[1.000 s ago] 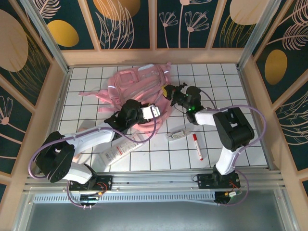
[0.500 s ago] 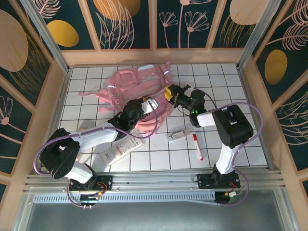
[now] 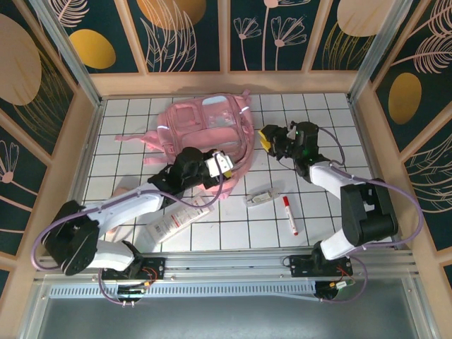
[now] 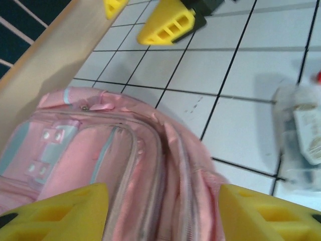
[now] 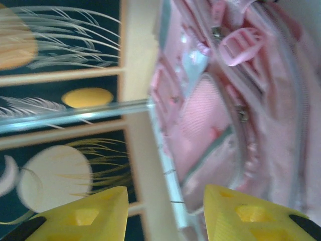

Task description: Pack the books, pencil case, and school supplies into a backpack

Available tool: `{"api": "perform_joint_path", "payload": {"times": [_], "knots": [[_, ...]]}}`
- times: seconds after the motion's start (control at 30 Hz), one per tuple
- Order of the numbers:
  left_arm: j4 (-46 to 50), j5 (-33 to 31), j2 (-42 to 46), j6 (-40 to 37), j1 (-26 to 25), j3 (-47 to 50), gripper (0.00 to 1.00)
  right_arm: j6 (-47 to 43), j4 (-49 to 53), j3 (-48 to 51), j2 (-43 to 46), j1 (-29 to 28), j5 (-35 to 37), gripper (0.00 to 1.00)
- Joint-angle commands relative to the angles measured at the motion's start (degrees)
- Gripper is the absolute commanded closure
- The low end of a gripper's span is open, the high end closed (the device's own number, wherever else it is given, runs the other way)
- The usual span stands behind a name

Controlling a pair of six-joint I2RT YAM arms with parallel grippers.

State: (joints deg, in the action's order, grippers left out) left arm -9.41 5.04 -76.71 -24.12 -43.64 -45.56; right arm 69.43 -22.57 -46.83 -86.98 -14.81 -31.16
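Barely started I'd say: the pink backpack [image 3: 205,123] lies flat at the back of the table [image 3: 339,212], marker [image 3: 289,214] and clear pouch [image 3: 260,197] sit loose in front of it, not packed, and the left gripper [image 4: 164,201] and right gripper [image 3: 268,138] hover at it, jaws apart, holding nothing.

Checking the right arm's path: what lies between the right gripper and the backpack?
Nothing: bare white table tiles separate the right gripper from the pink backpack, visible in the top external and left wrist views.
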Motion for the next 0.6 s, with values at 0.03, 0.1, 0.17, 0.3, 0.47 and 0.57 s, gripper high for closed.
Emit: {"api": "perform_joint_path", "payload": {"times": [0.03, 0.1, 0.17, 0.3, 0.47, 0.57], "knots": [[9.4, 2.8, 4.8, 21.1, 3.2, -2.6, 0.43, -21.5, 24.8, -8.6, 1.0, -0.6, 1.5, 0.55], [11.5, 2.3, 7.4, 31.0, 6.7, -2.2, 0.45, -28.1, 30.7, -11.2, 0.9, -1.0, 4.5, 0.56], [14.4, 1.3, 10.3, 39.0, 10.9, -1.5, 0.45, -32.4, 34.3, -12.6, 1.4, -1.1, 7.3, 0.57], [19.5, 1.7, 14.8, 45.1, 19.0, 0.2, 0.26, -43.4, 36.8, -16.2, 2.7, -5.1, 12.7, 0.57], [19.2, 9.7, 13.8, 49.3, 31.1, 3.1, 0.30, -58.5, 39.8, -24.2, -0.7, -15.2, 21.5, 0.56], [16.4, 13.7, 11.0, 54.2, 37.8, 4.3, 0.36, -61.1, 39.6, -28.2, -4.6, -20.0, 25.0, 0.55]]}}
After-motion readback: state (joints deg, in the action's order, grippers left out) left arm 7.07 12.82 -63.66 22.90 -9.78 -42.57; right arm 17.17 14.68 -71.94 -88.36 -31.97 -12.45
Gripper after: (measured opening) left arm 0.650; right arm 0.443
